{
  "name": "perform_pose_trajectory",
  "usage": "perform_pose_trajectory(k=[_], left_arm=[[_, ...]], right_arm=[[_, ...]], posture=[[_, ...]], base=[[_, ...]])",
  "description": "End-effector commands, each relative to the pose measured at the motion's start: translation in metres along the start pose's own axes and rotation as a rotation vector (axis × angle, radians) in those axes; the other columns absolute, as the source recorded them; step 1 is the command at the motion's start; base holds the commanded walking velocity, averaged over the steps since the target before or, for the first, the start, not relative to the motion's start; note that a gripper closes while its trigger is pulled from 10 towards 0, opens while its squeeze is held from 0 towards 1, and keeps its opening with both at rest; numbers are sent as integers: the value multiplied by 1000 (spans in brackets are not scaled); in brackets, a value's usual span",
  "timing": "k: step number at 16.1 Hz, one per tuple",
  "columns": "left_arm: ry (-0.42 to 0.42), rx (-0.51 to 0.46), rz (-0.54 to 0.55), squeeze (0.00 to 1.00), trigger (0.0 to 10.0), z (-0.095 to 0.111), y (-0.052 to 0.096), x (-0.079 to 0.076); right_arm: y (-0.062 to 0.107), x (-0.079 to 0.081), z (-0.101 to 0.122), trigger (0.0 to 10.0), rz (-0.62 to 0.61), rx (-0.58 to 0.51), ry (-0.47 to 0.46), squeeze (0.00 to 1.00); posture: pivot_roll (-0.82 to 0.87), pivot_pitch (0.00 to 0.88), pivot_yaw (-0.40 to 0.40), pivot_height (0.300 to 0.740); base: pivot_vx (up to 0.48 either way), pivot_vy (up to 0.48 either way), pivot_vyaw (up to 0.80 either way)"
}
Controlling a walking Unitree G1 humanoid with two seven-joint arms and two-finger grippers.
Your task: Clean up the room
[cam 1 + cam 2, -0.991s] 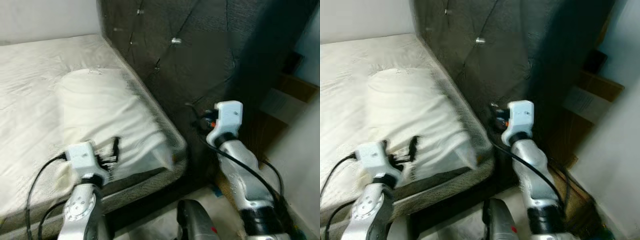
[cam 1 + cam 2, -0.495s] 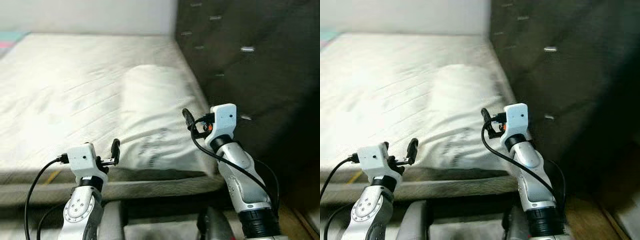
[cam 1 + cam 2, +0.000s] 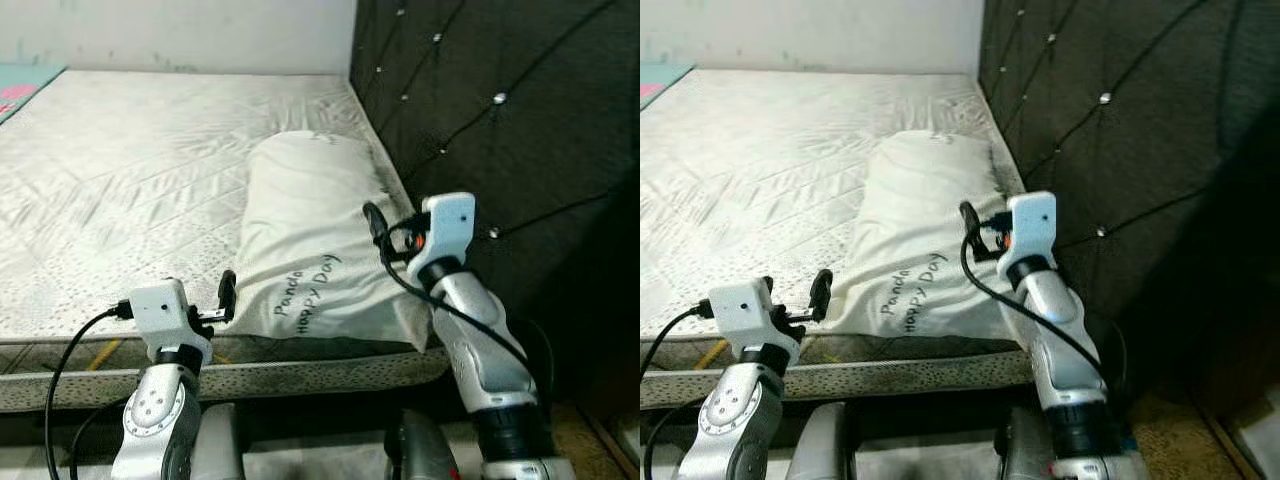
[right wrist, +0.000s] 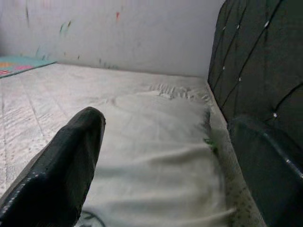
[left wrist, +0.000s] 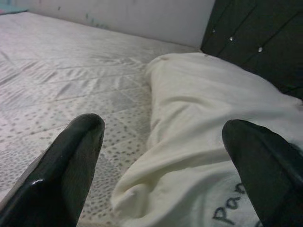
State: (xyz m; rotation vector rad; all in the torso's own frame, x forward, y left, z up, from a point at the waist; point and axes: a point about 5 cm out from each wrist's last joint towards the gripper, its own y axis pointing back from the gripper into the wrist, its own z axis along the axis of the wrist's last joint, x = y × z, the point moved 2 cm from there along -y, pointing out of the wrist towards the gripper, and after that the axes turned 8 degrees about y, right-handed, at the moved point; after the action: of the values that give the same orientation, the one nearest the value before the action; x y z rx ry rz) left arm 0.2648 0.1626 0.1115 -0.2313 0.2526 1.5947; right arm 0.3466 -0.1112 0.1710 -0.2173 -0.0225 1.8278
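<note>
The pillow (image 3: 312, 240) lies on the bed (image 3: 130, 170), along the edge next to the dark headboard (image 3: 500, 110), its long axis running from the near edge of the mattress away toward the far wall. Its near end, the one with the printed words, reaches the mattress edge right in front of the robot. The left claw (image 3: 226, 297) hovers just off the near left corner of the pillow, fingers spread wide with nothing between them; in its wrist view that corner sits between the two fingers (image 5: 71, 161). The right claw (image 3: 376, 222) hangs over the pillow's headboard-side edge, also open and empty. Judging by this, both arms flank the near end, the left slightly closer to a graspable corner
</note>
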Motion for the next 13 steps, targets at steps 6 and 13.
perform_pose_trajectory(k=[6,13], left_arm=[[-15,-35,5,0,10000,7,-10,1],[-21,-45,21,0,10000,6,-17,7]], right_arm=[[-16,-4,15,10000,-4,-50,-6,0],[-19,-7,15,10000,19,-65,15,0]], posture=[[-43,0,-41,632],[-30,0,-38,717]], base=[[0,0,0],[0,0,0]])
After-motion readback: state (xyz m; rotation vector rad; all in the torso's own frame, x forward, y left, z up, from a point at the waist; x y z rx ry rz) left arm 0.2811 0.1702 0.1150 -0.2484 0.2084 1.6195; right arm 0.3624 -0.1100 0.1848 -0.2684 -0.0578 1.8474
